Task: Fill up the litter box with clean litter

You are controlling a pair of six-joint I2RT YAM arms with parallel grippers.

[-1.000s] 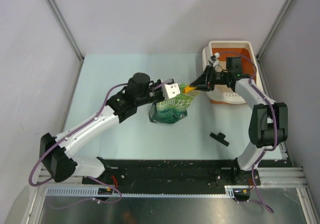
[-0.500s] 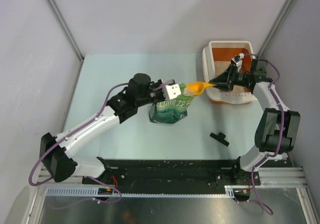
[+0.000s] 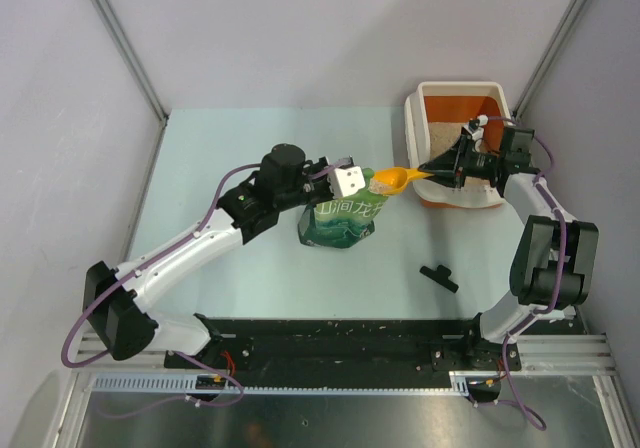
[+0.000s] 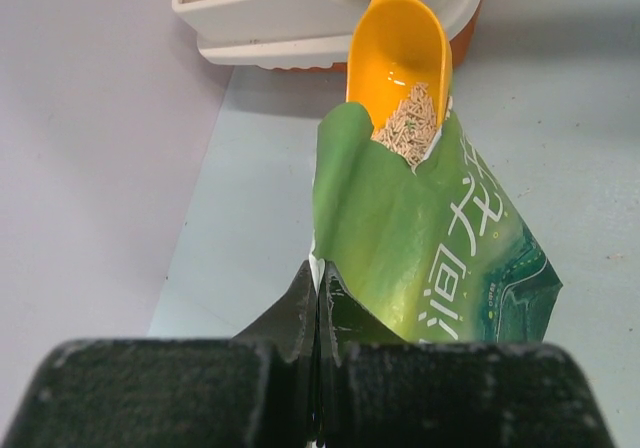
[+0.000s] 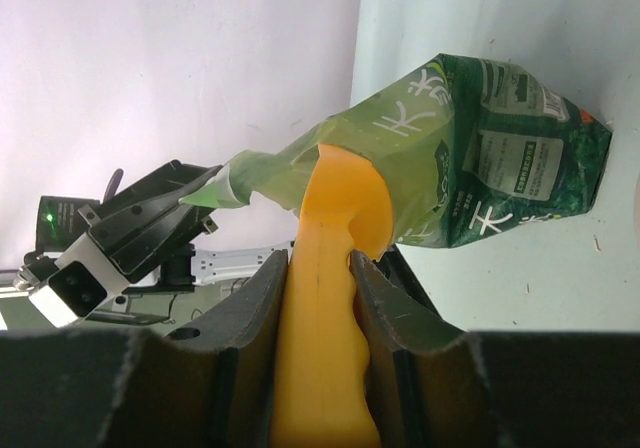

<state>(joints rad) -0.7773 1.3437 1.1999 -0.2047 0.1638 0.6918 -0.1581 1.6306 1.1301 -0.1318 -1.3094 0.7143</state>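
Since 1 s ago, R wrist has swung back toward the box's right side, drawing yellow scoop (image 3: 392, 178) part-way out of green bag (image 3: 340, 220); bowl now at bag mouth w/ small load of clean litter (image 4: 406, 128). R end effector (image 5: 320, 273) pinches scoop handle; L end effector (image 4: 318, 308) pressed together on bag lip. Target litter box (image 3: 412, 128) at far-right of desk (image 3: 250, 158), thin litter layer inside. Risk: granules spill on desk if scoop tilts crossing the gap; bag may slump if lip slips. R arm reaches left across box's near wall; L arm stretched diagonally, lip held up.
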